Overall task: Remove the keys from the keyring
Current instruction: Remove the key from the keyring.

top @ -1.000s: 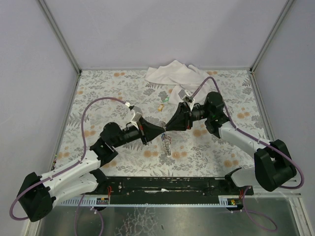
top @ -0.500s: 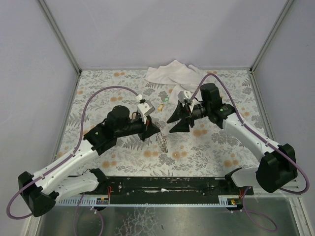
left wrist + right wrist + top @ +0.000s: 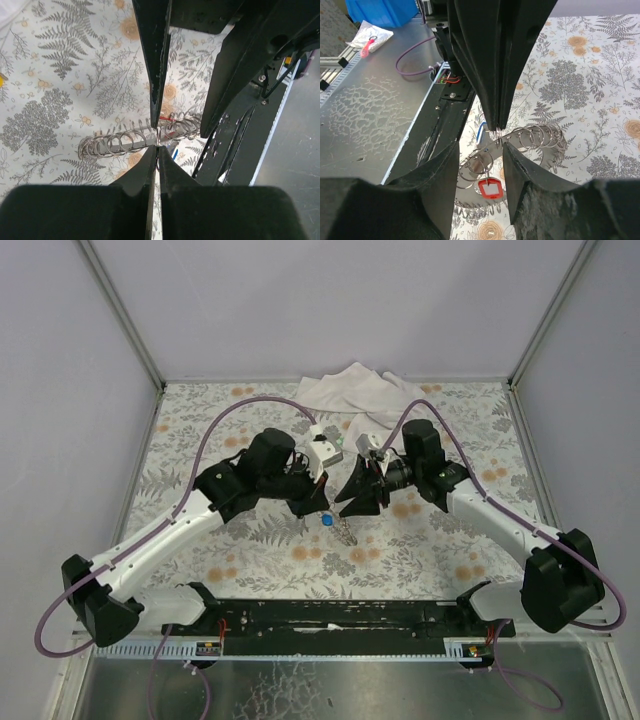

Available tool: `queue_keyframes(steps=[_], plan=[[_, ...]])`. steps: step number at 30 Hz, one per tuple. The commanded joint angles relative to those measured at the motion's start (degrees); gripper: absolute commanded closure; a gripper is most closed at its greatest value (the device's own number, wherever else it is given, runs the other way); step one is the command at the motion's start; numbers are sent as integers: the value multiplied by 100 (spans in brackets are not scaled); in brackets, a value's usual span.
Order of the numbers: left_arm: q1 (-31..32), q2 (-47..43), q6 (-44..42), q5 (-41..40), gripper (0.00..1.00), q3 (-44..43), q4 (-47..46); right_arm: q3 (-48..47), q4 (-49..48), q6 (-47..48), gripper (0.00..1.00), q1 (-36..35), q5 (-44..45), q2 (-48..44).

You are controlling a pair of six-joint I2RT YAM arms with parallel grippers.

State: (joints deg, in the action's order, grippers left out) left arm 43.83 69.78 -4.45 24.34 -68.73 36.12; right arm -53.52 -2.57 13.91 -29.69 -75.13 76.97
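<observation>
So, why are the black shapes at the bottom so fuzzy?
Left wrist: the fingers sit too near the lens, so they blur; the chain beyond is sharp. Right wrist: same, with chain and red key crisp. Top view: even light, soft shadows, nothing blurred.

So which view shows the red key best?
Right wrist: the red key shows whole, red head with a white centre, just below the keyring. Left wrist shows only a thin red sliver behind the keyring. In top external the keyring is tiny and no red can be made out.
</observation>
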Motion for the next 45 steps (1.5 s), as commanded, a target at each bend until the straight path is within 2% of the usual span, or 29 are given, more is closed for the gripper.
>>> queue_keyframes(steps=[1,8,14,16,18,25,32,41,45], plan=[[-15,67,-254,255,100,-356,321,50,-936,-604,54,-59,-194,-120],[-13,198,-318,399,100,-574,356,438,-2272,-1695,56,-98,-167,-96],[-22,197,-334,530,100,-625,352,575,-2740,-2064,55,-100,-58,-79],[-19,219,-331,535,100,-627,342,705,-3280,-2460,57,-98,-115,-70],[-24,237,-324,553,100,-633,339,790,-3671,-2709,63,-111,-155,-61],[-37,224,-330,584,100,-678,304,709,-3328,-2437,73,-135,-164,-59],[-73,180,-331,613,100,-662,286,635,-2977,-2155,71,-155,-113,-50],[-96,139,-275,673,100,-560,175,617,-2911,-2098,80,-176,-139,-55],[-112,149,-235,690,100,-541,140,618,-2907,-2089,81,-193,-142,-59]])
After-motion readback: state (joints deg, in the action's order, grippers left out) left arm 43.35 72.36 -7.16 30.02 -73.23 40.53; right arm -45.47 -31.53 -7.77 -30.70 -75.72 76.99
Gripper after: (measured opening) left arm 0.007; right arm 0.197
